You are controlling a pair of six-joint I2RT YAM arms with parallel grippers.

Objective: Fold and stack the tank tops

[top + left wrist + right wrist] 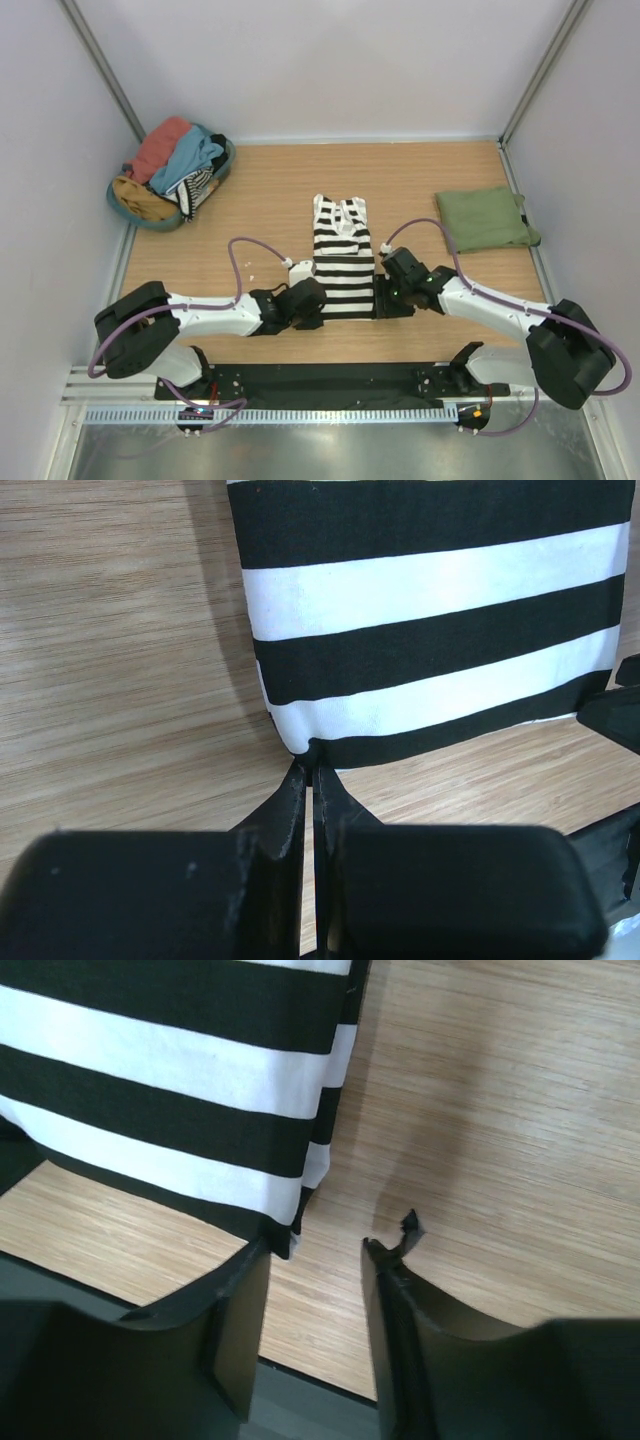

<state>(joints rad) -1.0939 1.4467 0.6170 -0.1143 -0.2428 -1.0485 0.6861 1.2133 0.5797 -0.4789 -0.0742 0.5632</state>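
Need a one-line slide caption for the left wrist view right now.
Left fingers shut, tips meeting a hem corner of the striped tank top lying on the wooden table.

Nothing readable going on in this one

No text, label, brand or number is coming through in any of the three views. The striped tank top (343, 262) is just showing its black and white bands, both from above and in the two wrist close-ups. The folded olive tank top (486, 218), sitting at roughly 3 o'clock from it, is only showing plain cloth.
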